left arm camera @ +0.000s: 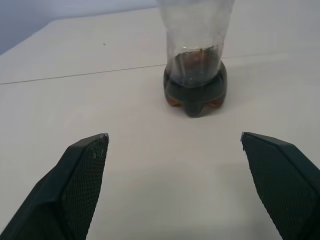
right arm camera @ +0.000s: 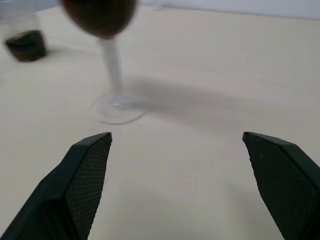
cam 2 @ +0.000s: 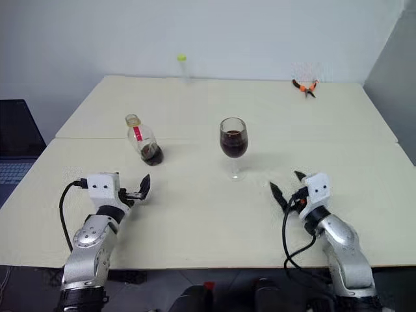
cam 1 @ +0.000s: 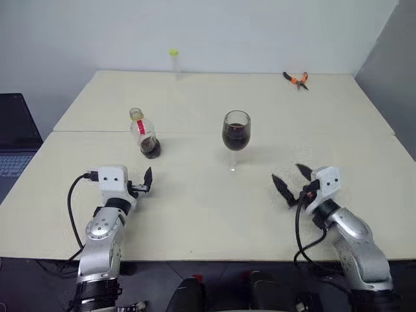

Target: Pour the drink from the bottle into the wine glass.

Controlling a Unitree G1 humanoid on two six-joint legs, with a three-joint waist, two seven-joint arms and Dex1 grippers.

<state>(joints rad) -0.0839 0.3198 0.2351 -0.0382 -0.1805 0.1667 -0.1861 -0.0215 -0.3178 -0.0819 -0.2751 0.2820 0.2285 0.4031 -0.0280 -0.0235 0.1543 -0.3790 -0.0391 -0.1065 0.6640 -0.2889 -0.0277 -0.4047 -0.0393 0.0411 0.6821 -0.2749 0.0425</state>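
Bottle [cam 1: 143, 139]: upright on table [cam 1: 195, 214], uncapped, only a shallow dark remnant of drink [left arm camera: 194, 90] in the base
Wine glass [cam 1: 236, 138]: upright near table centre, well apart from bottle, bowl roughly half full of dark liquid
Left gripper [cam 1: 144, 181]: jaws spread wide, empty, low over table, near bottle but clear of it
Right gripper [cam 1: 290, 183]: jaws spread wide, empty, near glass foot, not touching
Step in hand: pour judged complete; both vessels released and standing
Next move: none essential; keep both arms clear of stem and bottle to avoid a knock
Far edge: thin tube [cam 1: 174, 63] and orange-handled pliers [cam 1: 296, 79], uninvolved
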